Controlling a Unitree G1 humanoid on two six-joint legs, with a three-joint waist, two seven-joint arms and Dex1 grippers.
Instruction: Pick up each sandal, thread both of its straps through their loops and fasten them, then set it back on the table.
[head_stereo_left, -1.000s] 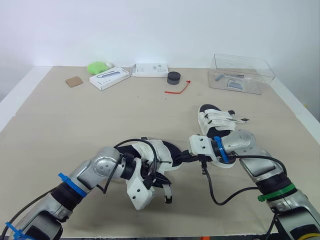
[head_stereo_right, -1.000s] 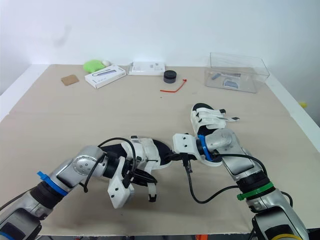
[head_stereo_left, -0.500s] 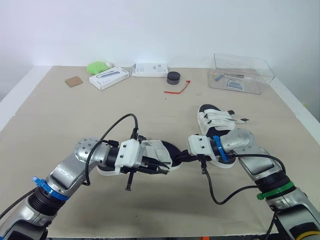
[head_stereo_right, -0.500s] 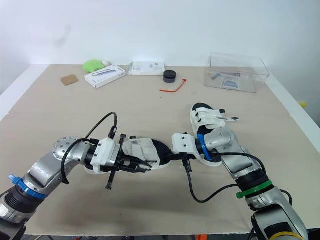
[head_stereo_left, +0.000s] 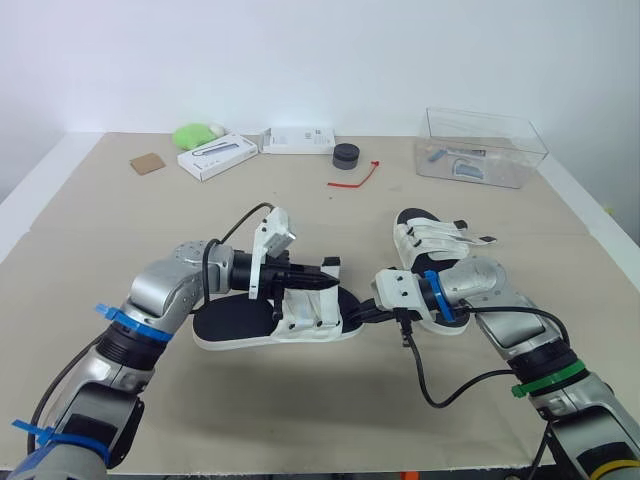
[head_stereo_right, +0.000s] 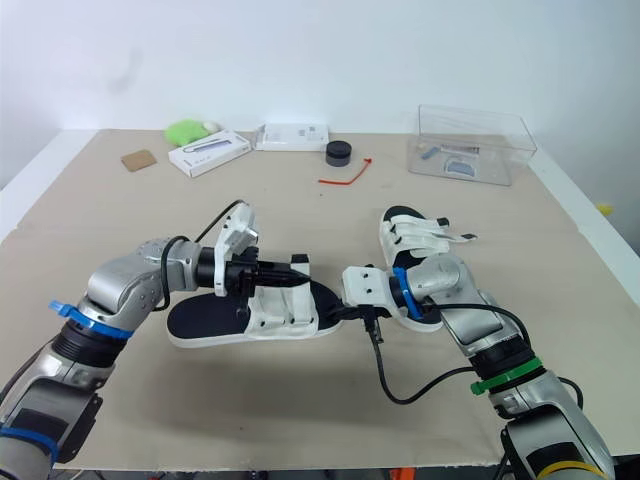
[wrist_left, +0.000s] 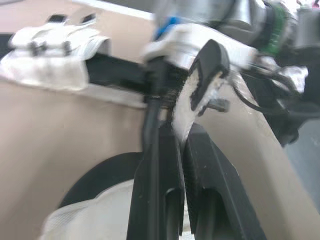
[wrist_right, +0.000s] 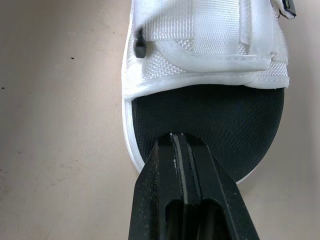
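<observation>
A white sandal with a black insole (head_stereo_left: 240, 322) lies flat on the table (head_stereo_left: 150, 230), toe toward my right arm. My left gripper (head_stereo_left: 325, 275) reaches over it from the heel side, shut on the raised end of its strap (head_stereo_left: 305, 308); its fingers (wrist_left: 202, 165) stand close together in the left wrist view. My right gripper (head_stereo_left: 362, 317) is shut, its tip resting on the toe of the insole (wrist_right: 210, 115), just short of the white straps (wrist_right: 210, 35). The second sandal (head_stereo_left: 432, 238), straps across it, lies behind my right forearm.
Along the far edge stand a clear plastic box (head_stereo_left: 483, 147), a black round lid (head_stereo_left: 347, 155), a red tie (head_stereo_left: 355, 178), two white boxes (head_stereo_left: 218, 156), a green object (head_stereo_left: 195, 134) and a brown card (head_stereo_left: 148, 163).
My left arm swung from the near side of the sandal to above it. The sandal now lies flat with its insole up, and the strap end is raised. My right gripper stayed put.
</observation>
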